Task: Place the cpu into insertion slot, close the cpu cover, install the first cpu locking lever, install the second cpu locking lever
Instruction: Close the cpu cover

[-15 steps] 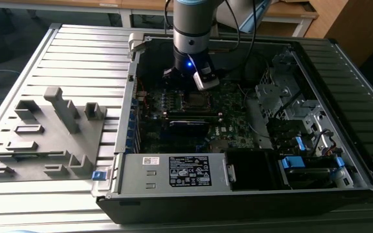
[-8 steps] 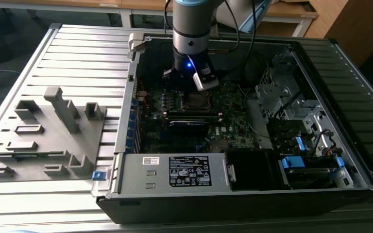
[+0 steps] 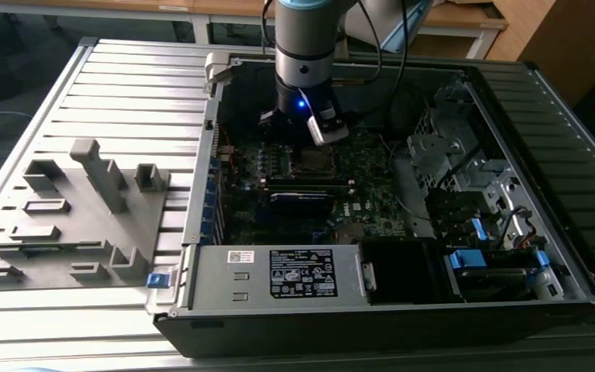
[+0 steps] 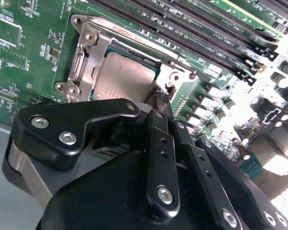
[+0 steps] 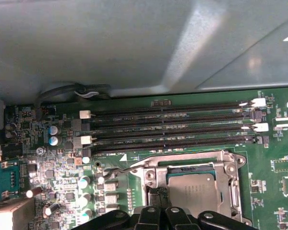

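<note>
Black pincer [image 4: 162,98] right up front, tips drawn together with no gap I can make out, though whether they pinch anything I can't tell. They sit at the socket's edge, just beside the cpu [image 4: 121,76], which lies flat in its slot. The silver cpu cover [image 4: 89,57] is down around it, and the chip's metal top shows through the square opening. A thin wire lever [image 5: 121,168] juts out by the socket corner. Beyond, long memory slots [image 5: 173,129] cross the green board. Further back, the open computer case [image 3: 380,310] lies on the slatted surface [image 3: 122,85], with a grey fixture [image 3: 80,217] alongside and the arm [image 3: 306,46] standing over it.
</note>
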